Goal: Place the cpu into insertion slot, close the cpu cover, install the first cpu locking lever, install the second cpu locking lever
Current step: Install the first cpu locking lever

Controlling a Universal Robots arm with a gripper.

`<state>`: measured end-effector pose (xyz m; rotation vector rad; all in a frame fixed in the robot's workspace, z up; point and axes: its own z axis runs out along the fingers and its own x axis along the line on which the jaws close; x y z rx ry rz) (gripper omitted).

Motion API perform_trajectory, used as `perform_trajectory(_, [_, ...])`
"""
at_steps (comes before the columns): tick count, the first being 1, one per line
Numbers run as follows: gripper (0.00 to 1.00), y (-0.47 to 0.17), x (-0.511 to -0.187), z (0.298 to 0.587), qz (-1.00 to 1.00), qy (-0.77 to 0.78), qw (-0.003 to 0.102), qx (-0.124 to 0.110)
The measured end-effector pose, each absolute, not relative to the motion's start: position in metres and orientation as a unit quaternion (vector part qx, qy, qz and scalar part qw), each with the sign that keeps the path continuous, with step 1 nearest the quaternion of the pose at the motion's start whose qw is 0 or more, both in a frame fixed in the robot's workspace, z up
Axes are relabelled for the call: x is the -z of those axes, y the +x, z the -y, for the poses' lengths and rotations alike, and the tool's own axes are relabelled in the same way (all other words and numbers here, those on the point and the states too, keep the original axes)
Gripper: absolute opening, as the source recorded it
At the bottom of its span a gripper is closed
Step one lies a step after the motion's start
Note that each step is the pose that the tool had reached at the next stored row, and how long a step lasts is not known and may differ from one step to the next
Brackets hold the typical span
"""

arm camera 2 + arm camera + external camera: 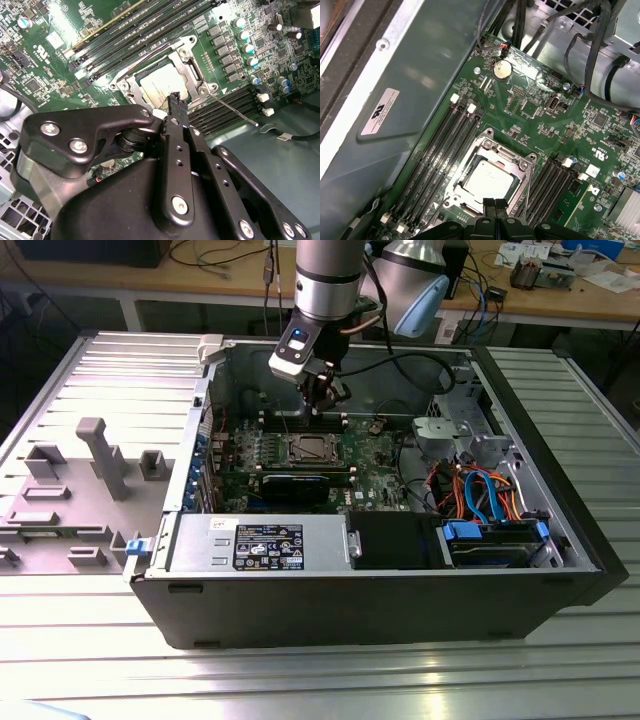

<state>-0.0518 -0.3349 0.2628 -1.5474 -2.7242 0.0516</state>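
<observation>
Near edge of the insertion slot (312, 448) hidden behind the gripper (495, 205) in both wrist views, fingers pressed together, holding nothing, poised over the cpu cover (507, 154), cpu (487, 180) seated in its window.

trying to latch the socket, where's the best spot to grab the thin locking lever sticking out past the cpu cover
Likely its free end: the locking lever is a thin straight wire running out from the cpu cover over the memory slots. Come from above, fingers across the wire; the end has most room.
</observation>
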Motion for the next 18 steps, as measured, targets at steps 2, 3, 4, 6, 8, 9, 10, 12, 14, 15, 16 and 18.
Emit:
perform_trajectory(2, [0.11, -0.0517, -0.2628, 0.3349, 0.870, -0.492, 0.004, -0.016])
perform_trajectory(3, [0.11, -0.0518, -0.2628, 0.3349, 0.871, -0.492, 0.004, -0.016])
perform_trajectory(4, [0.11, -0.0517, -0.2627, 0.3349, 0.871, -0.490, 0.004, -0.016])
perform_trajectory(6, [0.11, -0.0518, -0.2628, 0.3349, 0.872, -0.489, 0.004, -0.016])
perform_trajectory(8, [0.11, -0.0517, -0.2627, 0.3349, 0.874, -0.486, 0.004, -0.016])
perform_trajectory(9, [0.11, -0.0517, -0.2627, 0.3349, 0.874, -0.485, 0.004, -0.016])
perform_trajectory(10, [0.11, -0.0517, -0.2627, 0.3349, 0.874, -0.485, 0.004, -0.016])
perform_trajectory(12, [0.11, -0.0517, -0.2627, 0.3349, 0.875, -0.483, 0.004, -0.016])
perform_trajectory(14, [0.11, -0.0518, -0.2627, 0.3349, 0.876, -0.482, 0.004, -0.017])
perform_trajectory(15, [0.11, -0.0517, -0.2627, 0.3349, 0.877, -0.481, 0.004, -0.017])
perform_trajectory(16, [0.11, -0.0518, -0.2627, 0.3349, 0.877, -0.480, 0.004, -0.016])
perform_trajectory(18, [0.11, -0.0518, -0.2627, 0.3349, 0.878, -0.478, 0.004, -0.017])
